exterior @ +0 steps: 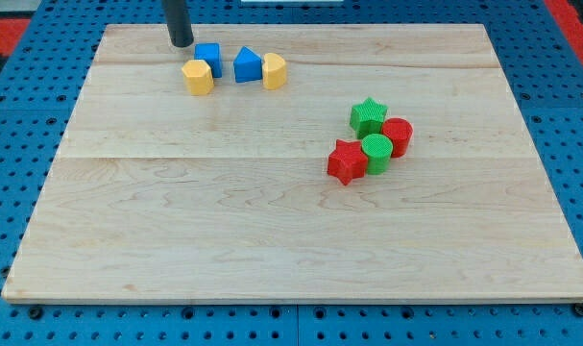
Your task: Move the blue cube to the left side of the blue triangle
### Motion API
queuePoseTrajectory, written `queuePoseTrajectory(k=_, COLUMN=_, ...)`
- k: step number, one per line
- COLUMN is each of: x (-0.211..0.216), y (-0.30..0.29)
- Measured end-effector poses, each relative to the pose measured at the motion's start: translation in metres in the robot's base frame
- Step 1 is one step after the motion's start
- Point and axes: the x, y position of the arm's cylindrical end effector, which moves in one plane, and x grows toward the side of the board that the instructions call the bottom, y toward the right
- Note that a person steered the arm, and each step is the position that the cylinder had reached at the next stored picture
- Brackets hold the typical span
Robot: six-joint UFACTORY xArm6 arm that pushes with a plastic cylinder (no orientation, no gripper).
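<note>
Basically done: small blue plastic cube (207, 57) sits just right of my tip (181, 43), already left of the blue plastic triangle (247, 65). Tip holds nothing, only backing off remains.

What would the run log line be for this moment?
tip: top-left, beside blue cube | blue cube: left of blue triangle, apart | state: cube placed

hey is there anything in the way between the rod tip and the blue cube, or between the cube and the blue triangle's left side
Nothing visible blocks either. My tip sits just to the view's left of the blue cube, at its upper edge, with no block between them. The cube already lies left of the blue triangle, with a bare gap between. A yellow block sits just below the cube, off that line.
</note>
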Motion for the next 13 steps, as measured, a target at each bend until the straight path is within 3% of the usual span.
queuePoseTrajectory(k=2, x=0.003, y=0.012)
queuePoseTrajectory(k=3, x=0.061, y=0.085)
queuePoseTrajectory(k=6, x=0.109, y=0.106)
queuePoseTrajectory(k=7, x=0.112, y=0.155)
queuePoseTrajectory(k=8, x=0.138, y=0.154)
queuePoseTrajectory(k=9, x=0.147, y=0.085)
queuePoseTrajectory(k=10, x=0.117, y=0.046)
queuePoseTrajectory(k=11, x=0.132, y=0.053)
queuePoseTrajectory(k=12, x=0.172, y=0.096)
queuePoseTrajectory(k=13, x=0.178, y=0.158)
